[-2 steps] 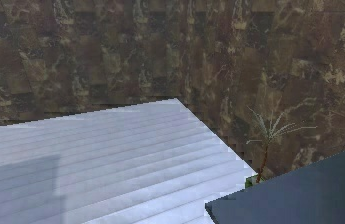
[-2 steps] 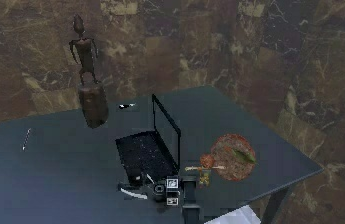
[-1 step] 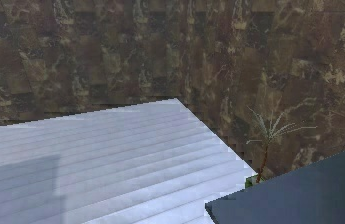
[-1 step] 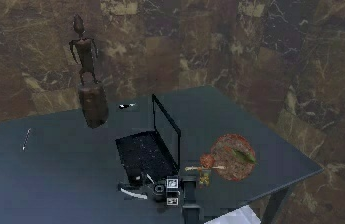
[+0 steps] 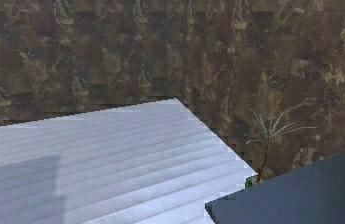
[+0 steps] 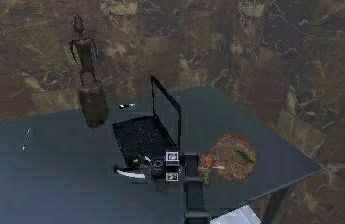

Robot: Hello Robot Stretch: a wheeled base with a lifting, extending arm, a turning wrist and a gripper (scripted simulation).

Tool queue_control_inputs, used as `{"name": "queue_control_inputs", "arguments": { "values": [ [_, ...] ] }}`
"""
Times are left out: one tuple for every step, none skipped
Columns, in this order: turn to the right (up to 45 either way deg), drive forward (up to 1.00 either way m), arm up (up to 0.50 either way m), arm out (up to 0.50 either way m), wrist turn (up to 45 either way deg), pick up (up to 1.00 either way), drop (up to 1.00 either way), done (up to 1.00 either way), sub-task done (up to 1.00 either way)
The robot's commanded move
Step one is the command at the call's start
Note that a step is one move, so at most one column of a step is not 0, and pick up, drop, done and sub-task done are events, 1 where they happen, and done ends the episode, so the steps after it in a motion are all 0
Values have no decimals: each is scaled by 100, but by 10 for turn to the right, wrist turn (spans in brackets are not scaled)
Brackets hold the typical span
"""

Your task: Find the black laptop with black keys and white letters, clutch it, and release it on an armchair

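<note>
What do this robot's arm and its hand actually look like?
The arm is a dark bar with square sides. At its far end sit two small white squares with black marks. Next to them is the hand, a compact dark body with two thin fingers.

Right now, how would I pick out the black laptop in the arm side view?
Start at the large dark grey table. Near its middle, between a thin brown figure statue and a round reddish-brown dish, sits the open black laptop. It alone has a thin upright screen.
</note>
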Motion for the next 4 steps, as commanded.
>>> {"name": "queue_control_inputs", "arguments": {
  "values": [
    [0, 0, 24, 0, 0, 0, 0, 0, 0],
    [0, 0, 0, 0, -450, 0, 0, 0, 0],
    [0, 0, 0, 0, -450, 0, 0, 0, 0],
    [0, 0, 0, 0, -30, 0, 0, 0, 0]
  ]
}}
